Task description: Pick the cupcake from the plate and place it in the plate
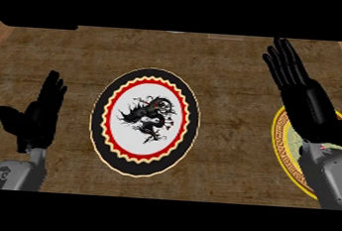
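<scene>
Nearest, bottom left: left forearm (13, 173) comes up from the lower edge, left hand (36, 115) open, fingers straight and together pointing away, thumb spread out to the left. It rests over bare counter (230, 156), just beside the dragon plate's left rim, not touching it.

Bottom right: right forearm (331, 174) angles up and inward, lying across the yellow plate (284, 144) and hiding most of it. Only the plate's left rim and a strip of green-gold pattern show.

Centre: dragon plate (146, 122), black rim, red scalloped ring, white middle with a black dragon. Nothing on it.

Farther: right hand (302, 88) open, fingers straight, slightly fanned, pointing to the far edge, holding nothing.

Cupcake: not visible; can't tell where it is.
</scene>
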`<move>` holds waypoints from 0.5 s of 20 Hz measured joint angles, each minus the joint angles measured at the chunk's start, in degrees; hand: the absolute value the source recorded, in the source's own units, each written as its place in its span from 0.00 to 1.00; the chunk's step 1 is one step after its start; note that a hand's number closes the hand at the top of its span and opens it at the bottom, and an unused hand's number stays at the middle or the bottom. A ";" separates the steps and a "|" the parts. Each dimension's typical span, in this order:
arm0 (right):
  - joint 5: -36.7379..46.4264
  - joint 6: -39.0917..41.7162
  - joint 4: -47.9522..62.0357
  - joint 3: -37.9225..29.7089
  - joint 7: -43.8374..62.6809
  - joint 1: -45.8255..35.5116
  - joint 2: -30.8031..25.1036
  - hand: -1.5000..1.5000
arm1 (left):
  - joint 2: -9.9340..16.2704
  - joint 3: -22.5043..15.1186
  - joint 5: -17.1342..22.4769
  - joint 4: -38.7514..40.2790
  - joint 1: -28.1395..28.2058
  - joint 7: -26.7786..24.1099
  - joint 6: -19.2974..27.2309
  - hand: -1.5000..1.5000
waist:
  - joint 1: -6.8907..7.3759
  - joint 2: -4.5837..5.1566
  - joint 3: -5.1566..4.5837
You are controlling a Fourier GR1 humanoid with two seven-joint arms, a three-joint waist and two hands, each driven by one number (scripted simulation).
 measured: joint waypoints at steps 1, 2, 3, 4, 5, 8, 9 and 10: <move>0.27 0.62 1.01 -0.16 -0.08 -0.34 0.32 1.00 | 0.58 0.28 -0.18 -0.36 -0.36 0.62 -0.50 0.50 | 0.09 -0.33 0.05; 0.66 1.29 1.65 0.27 -0.19 -0.40 0.65 1.00 | 1.00 0.10 -0.64 -0.66 -1.22 1.03 -0.97 0.50 | 0.14 -0.59 0.09; 0.83 2.41 2.50 0.48 -0.16 -0.70 0.34 1.00 | 1.71 -0.17 -1.11 -1.47 -1.83 1.01 -1.71 0.50 | 0.26 -0.78 0.13; 1.15 3.29 3.49 1.04 -0.16 -1.33 0.47 1.00 | 2.50 -0.55 -1.67 -2.41 -2.76 1.19 -2.41 0.50 | 0.41 -0.93 0.16; 1.54 4.20 4.49 1.73 -0.16 -1.83 0.54 1.00 | 3.64 -0.90 -2.09 -3.96 -3.81 1.79 -3.28 0.50 | 0.65 -1.06 0.19; 10.31 3.98 7.60 4.69 2.30 -2.51 -5.81 1.00 | 5.72 -1.29 -2.69 -5.42 -6.04 1.99 -5.33 0.50 | -0.11 -1.55 -0.45; 14.61 3.13 8.64 6.20 3.10 -2.29 -8.24 1.00 | 5.95 -1.63 -2.81 -5.77 -6.39 1.99 -5.83 0.50 | -0.15 -1.57 -0.45; 18.13 0.99 9.60 7.44 4.08 -1.42 -8.98 1.00 | 6.51 -1.57 -2.69 -6.12 -6.63 2.12 -6.48 0.50 | -0.13 -1.61 -0.35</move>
